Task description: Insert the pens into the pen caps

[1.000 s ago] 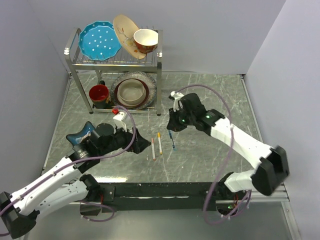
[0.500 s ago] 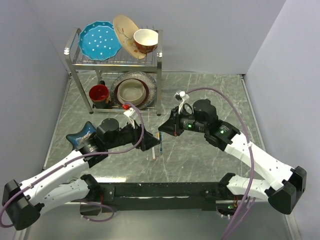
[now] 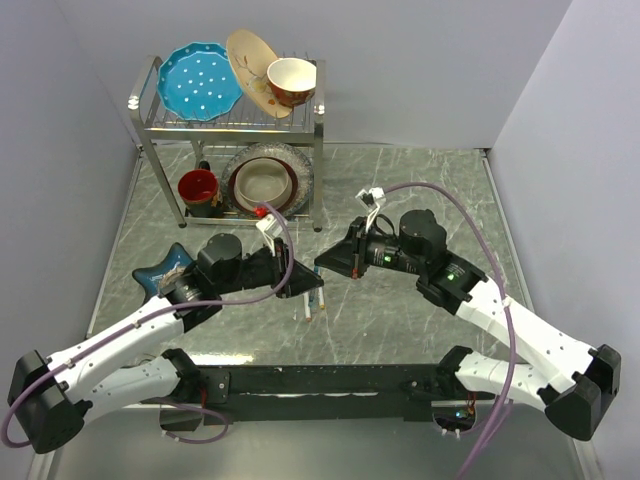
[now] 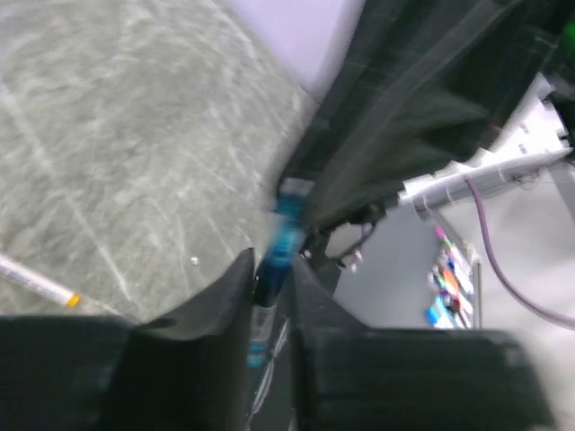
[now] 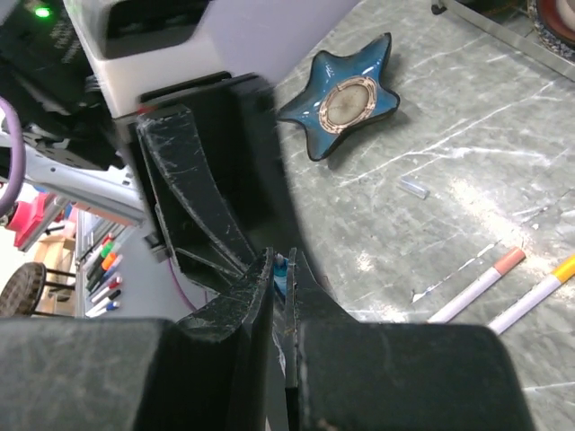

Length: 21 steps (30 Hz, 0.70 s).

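Clamped shut on one blue pen point(image 4: 287, 224), left pincer point(image 4: 271, 269) and right pincer point(image 5: 280, 265) both, tip to tip above the surface point(image 3: 400, 310), right of the dish point(image 3: 165, 270). Just beneath, also right of the dish, two capped white pens point(image 5: 476, 285).

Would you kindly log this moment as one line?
left gripper: holds blue pen | right gripper: pinches same blue pen, tip to tip with left | white pens: lying on table

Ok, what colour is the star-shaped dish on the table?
The star-shaped dish is blue with a beige centre; right wrist view.
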Available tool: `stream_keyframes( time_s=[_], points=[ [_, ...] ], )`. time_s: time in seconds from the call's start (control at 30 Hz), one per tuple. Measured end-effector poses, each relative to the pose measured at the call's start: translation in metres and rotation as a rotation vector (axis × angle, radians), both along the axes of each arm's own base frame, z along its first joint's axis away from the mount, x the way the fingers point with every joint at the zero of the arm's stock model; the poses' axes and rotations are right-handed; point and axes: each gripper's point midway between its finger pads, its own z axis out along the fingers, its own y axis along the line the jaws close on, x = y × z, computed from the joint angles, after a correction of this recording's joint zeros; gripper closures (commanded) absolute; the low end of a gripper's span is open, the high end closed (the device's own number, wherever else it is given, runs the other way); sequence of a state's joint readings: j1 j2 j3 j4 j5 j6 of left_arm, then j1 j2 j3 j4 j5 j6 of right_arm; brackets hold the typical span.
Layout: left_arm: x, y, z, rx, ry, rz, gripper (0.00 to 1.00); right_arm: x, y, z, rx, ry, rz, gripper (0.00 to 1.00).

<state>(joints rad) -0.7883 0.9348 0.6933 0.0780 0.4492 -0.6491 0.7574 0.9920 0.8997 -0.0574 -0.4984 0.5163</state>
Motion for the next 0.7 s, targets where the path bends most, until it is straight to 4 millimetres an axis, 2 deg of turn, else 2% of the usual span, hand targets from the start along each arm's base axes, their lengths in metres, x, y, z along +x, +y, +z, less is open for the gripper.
stream_keyframes(
  time_s=[0.03,0.1,0.23,0.5,0.7],
  points=[
    [-0.003,-0.002,0.002,-0.009,-0.001,-0.017,0.99,0.001,0.0,-0.001,0.0,0.0,-0.002,0.79],
    [-0.009,-0.005,0.006,-0.027,0.002,-0.047,0.99,0.0,0.001,-0.002,0.011,0.0,0.0,0.68],
    [-0.01,-0.007,0.01,-0.052,0.025,-0.057,0.99,-0.009,-0.005,-0.001,0.058,-0.039,0.01,0.39],
    [-0.009,-0.002,0.029,-0.119,0.034,-0.009,0.99,-0.033,-0.025,0.008,0.129,-0.17,0.032,0.4],
    [-0.007,0.002,0.045,-0.171,0.02,0.025,0.99,-0.034,-0.022,-0.001,0.115,-0.176,0.051,0.46]
  ],
)
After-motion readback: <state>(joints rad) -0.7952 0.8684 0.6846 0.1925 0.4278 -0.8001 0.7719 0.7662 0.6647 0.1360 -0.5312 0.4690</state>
